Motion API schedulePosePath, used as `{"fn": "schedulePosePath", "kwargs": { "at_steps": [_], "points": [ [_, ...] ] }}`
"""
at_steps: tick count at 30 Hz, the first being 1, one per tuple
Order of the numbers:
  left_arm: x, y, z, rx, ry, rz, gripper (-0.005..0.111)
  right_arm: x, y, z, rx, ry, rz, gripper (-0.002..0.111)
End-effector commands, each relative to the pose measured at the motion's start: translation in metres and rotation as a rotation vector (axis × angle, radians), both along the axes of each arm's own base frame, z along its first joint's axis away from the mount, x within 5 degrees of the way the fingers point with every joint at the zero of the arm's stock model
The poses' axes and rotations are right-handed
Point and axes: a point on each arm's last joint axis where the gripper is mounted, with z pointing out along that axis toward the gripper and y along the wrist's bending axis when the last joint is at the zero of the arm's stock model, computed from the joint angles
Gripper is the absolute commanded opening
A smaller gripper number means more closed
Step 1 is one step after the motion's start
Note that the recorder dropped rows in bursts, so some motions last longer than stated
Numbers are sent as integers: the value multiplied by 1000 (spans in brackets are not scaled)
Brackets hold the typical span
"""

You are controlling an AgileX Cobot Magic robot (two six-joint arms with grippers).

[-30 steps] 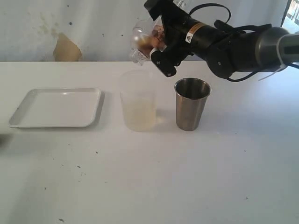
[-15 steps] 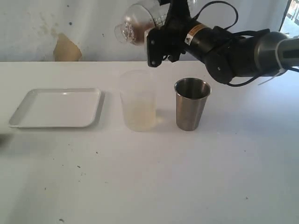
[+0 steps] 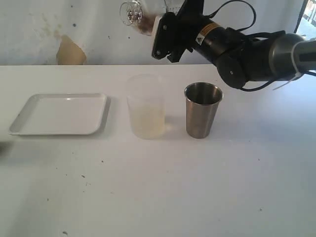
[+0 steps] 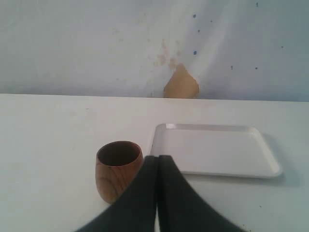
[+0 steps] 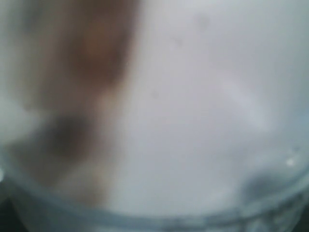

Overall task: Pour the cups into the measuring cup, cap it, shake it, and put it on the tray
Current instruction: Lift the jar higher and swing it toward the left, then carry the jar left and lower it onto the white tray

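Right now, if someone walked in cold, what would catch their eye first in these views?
The right gripper holds a clear plastic tumbler tipped on its side, high above the white table, with something brown inside. On the table stand a frosted translucent plastic cup and a tapered brushed-steel tumbler, side by side but apart; a shallow white rectangular tray lies at the exterior view's left.

The measuring cup (image 3: 134,12), of clear plastic, was high above the table (image 3: 197,187), tipped almost on its side, and something brown showed through its wall. The steel tumbler (image 3: 202,111) stood upright on the table, lower and to the right of it in the exterior view. The white tray (image 3: 59,114) lay flat at the left. The wooden cup (image 4: 118,169), round and dark brown, stood upright near one corner of the tray, not touching it.
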Motion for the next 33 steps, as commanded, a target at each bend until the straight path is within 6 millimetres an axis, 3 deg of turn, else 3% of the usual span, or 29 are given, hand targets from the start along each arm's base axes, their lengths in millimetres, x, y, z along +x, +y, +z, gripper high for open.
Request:
{"fn": "schedulePosePath", "kwargs": {
  "at_steps": [1, 15, 20, 27, 33],
  "points": [
    [0, 0, -1, -6, -5, 0, 1, -2, 0, 9, 49, -57, 14, 0],
    [0, 0, -1, -6, -5, 0, 1, -3, 2, 9, 609, 217, 130, 0],
    [0, 0, -1, -6, -5, 0, 1, -7, 3, 20, 667, 120, 202, 0],
    [0, 0, -1, -6, -5, 0, 1, -7, 3, 20, 915, 255, 270, 0],
    [0, 0, -1, -6, -5, 0, 1, -14, 18, 20, 1123, 418, 411, 0]
  ]
}}
